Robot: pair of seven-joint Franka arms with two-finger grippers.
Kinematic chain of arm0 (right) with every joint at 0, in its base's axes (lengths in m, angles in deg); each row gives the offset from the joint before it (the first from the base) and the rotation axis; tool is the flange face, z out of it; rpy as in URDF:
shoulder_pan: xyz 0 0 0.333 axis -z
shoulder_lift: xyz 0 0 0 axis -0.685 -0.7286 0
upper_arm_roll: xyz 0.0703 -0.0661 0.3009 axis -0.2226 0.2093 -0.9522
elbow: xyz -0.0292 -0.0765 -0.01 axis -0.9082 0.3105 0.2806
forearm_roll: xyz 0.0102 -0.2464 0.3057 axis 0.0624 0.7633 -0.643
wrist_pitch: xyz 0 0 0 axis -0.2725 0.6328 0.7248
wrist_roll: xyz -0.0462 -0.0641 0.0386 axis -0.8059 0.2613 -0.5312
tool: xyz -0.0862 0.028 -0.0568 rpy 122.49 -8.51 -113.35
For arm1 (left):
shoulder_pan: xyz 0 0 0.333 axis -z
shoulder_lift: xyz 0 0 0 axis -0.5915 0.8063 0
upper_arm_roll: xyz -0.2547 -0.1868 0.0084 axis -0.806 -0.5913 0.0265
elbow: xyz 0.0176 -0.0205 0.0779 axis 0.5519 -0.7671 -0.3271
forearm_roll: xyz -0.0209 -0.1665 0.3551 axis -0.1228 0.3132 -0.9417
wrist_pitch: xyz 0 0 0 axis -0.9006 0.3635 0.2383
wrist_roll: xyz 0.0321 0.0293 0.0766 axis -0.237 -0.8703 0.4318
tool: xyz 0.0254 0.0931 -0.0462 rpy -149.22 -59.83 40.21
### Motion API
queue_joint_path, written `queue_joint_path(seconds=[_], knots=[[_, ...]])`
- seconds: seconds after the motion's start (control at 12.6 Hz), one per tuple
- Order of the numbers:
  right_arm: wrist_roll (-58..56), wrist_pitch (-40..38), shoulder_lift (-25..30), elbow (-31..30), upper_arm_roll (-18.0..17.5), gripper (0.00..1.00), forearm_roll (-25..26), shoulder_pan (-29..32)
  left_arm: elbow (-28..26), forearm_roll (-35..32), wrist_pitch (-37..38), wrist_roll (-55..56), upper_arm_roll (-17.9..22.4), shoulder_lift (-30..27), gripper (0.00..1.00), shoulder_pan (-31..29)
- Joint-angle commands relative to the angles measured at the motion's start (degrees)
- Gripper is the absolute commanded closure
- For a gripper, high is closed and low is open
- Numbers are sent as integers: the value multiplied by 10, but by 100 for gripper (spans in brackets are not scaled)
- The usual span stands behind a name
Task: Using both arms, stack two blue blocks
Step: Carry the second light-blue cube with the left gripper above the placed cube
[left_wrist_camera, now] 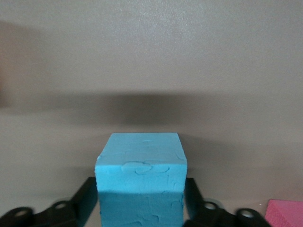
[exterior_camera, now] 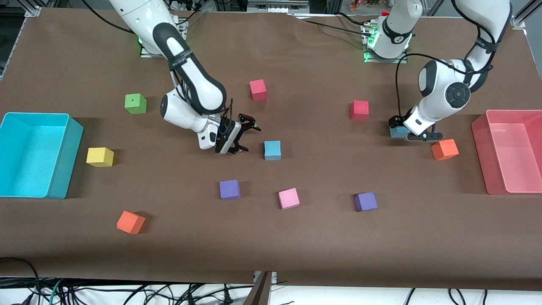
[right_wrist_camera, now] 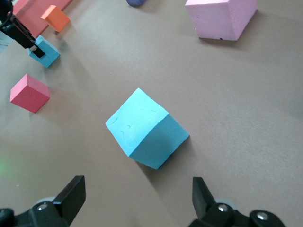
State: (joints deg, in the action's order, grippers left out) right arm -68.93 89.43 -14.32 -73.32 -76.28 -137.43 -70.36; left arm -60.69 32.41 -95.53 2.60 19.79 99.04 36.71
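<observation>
Two soft sky-blue foam cubes: one (left_wrist_camera: 140, 184) sits on the bench, between the left tool's (left_wrist_camera: 141, 208) open fingers, ready to grip. Right tool (right_wrist_camera: 137, 201) hangs wide apart just above the other (right_wrist_camera: 146, 128)

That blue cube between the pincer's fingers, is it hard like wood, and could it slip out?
The blue cube is probably soft and light: its matte face shows dents and creases like foam. That rough skin likely grips rather than slips. With flat sides on the brown table, it should sit steady, not roll.
</observation>
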Motion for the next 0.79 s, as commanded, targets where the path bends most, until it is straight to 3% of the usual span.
queue_joint_path(seconds=[0.0, 0.24, 0.48, 0.71], knots=[[-147, 9, -11, 4, -7, 0, -83, -3, 6, -10, 14, -6, -1, -20, 100, -3], [-169, 10, -15, 6, -7, 0, -87, -4, 46, -4, 82, -2, -2, -65, 100, 6], [-167, 10, -22, 6, -7, 0, -88, -7, 183, 5, 224, 53, -32, -70, 100, 41], [-170, 11, -24, 22, -7, 0, -84, -12, 270, 14, 263, 114, -67, -55, 100, 102]])
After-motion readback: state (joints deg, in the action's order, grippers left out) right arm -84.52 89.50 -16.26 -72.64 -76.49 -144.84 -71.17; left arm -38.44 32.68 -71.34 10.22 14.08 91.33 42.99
